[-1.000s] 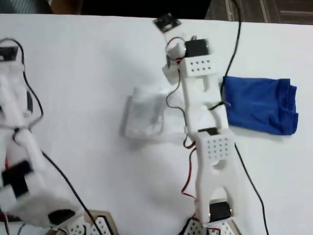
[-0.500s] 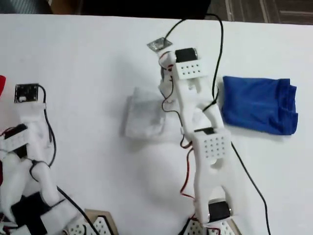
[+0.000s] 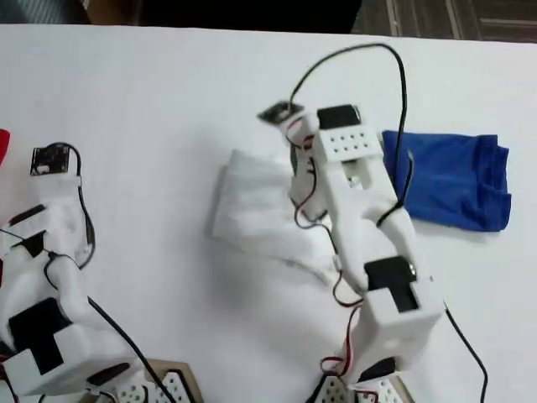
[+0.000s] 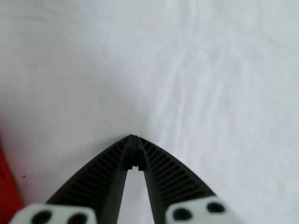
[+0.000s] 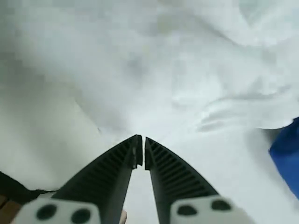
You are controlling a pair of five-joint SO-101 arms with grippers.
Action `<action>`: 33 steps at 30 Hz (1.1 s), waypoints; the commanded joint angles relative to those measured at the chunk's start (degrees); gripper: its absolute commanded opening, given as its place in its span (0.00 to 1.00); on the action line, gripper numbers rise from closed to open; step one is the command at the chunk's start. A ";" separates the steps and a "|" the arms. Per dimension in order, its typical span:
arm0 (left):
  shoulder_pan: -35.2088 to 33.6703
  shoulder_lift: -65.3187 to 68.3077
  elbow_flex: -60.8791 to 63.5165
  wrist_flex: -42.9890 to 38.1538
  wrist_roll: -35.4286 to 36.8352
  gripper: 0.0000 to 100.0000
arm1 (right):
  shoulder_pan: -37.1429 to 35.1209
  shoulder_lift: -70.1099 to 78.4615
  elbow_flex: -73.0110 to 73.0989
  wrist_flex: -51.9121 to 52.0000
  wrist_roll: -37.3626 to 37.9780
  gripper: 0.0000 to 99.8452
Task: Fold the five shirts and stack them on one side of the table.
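Note:
A crumpled white shirt (image 3: 252, 201) lies mid-table, partly under my right arm (image 3: 361, 210). In the right wrist view my right gripper (image 5: 140, 142) has its fingers together, and the tips press into the white shirt (image 5: 187, 70), pinching its fabric. A folded blue shirt (image 3: 445, 178) rests at the table's right side; its edge (image 5: 288, 158) lies beside that gripper. My left gripper (image 4: 133, 142) is shut with nothing in it, low over the white tablecloth (image 4: 210, 70). A red shirt (image 4: 8, 196) lies beside it, at the table's left edge (image 3: 2, 147).
My left arm (image 3: 46, 252) stands folded at the table's left edge. Black cables loop over the right arm (image 3: 394, 75) and trail from the left arm (image 3: 109, 319). The far half of the table (image 3: 151, 75) is bare white cloth.
My right arm pulled back toward its base and the white shirt spread out toward the front with it. My left arm swung in from the left edge and settled lower.

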 commanded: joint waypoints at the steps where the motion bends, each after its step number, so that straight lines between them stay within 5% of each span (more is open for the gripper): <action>1: 0.00 -0.18 -2.24 0.44 0.53 0.03 | 1.63 -6.20 7.30 -3.38 2.64 0.02; 8: 0.00 -0.18 -2.24 0.44 0.53 0.03 | 8.75 -12.09 3.08 -14.37 2.37 0.03; 14: 0.00 -0.18 -2.15 0.44 0.53 0.03 | 11.65 -5.67 -2.37 -14.81 -1.14 0.27; 33: 0.18 -0.18 -2.07 0.44 0.53 0.03 | 10.42 17.71 -13.19 -14.99 -1.76 0.22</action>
